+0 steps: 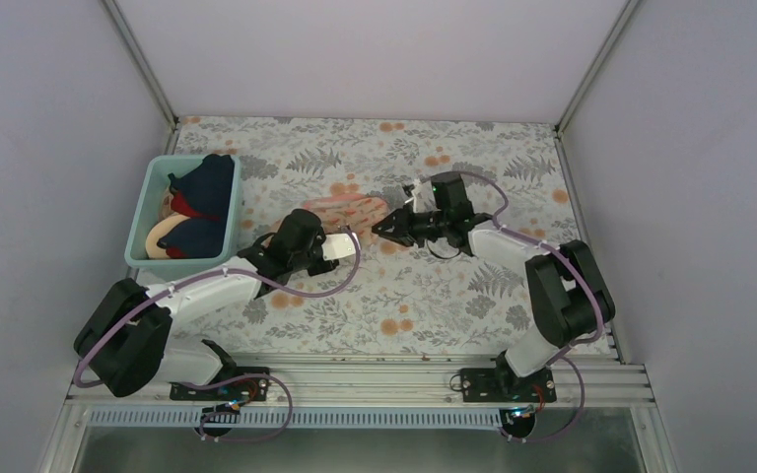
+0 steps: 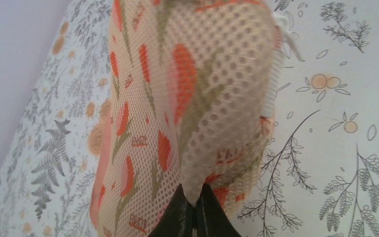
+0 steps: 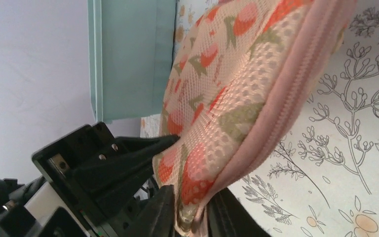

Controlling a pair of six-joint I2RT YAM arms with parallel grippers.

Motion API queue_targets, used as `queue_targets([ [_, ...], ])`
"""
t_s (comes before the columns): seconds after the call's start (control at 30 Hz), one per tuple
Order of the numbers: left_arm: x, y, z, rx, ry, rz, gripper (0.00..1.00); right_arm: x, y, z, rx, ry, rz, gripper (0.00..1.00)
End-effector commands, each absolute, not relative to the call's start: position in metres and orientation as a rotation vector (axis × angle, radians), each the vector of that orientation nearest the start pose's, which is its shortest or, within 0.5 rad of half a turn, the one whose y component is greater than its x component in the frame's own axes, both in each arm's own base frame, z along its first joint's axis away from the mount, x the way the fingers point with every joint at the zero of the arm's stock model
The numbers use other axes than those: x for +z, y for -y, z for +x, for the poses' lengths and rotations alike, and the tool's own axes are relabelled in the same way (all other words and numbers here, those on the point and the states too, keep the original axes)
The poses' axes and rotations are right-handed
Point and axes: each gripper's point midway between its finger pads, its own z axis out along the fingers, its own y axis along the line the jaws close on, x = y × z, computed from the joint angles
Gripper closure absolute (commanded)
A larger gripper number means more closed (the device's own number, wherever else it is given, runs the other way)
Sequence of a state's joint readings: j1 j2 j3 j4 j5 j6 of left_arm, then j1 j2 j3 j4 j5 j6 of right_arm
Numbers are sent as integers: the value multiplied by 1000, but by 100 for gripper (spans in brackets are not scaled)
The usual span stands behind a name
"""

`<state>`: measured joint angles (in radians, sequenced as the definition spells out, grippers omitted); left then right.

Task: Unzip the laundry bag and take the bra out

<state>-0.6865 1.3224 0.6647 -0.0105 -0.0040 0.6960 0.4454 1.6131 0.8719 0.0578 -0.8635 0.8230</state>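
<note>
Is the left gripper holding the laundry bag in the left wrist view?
Yes, the left gripper is shut on a pinched fold of mesh of the laundry bag.

Robot lab cell, white panel walls (image 1: 375,49), alu frame rail (image 1: 355,379), 2 bolted arms (image 1: 207,291), floral tablecloth (image 1: 434,305).

Two arms, tools meeting tip to tip mid-tabletop.
Left arm (image 1: 207,291) stretched forward-right, left tool (image 2: 195,210) pinched tight on the laundry bag (image 1: 347,211); right arm (image 1: 557,286) bent leftward, right tool (image 3: 190,215) opening at that bag's end.
</note>
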Motion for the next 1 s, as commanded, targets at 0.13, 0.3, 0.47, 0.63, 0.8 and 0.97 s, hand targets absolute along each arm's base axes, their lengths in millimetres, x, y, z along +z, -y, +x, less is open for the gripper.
queue_targets([
  [0.13, 132, 252, 280, -174, -1766, 1397, 98, 158, -274, 318, 1060, -2446, -376, 56],
  [0.3, 135, 251, 283, -196, -1790, 1376, 98, 170, -270, 299, 726, -2265, -595, 50],
  [0.47, 135, 249, 285, -201, -1800, 1364, 98, 173, -265, 278, 641, -2074, -694, 54],
  [0.63, 135, 248, 286, -202, -1802, 1360, 98, 173, -261, 266, 635, -1964, -696, 62],
  [0.8, 136, 249, 286, -204, -1803, 1360, 98, 151, -272, 254, 619, -1957, -672, 64],
  [0.97, 136, 249, 286, -205, -1801, 1361, 98, 137, -292, 254, 631, -1970, -722, 61],
])
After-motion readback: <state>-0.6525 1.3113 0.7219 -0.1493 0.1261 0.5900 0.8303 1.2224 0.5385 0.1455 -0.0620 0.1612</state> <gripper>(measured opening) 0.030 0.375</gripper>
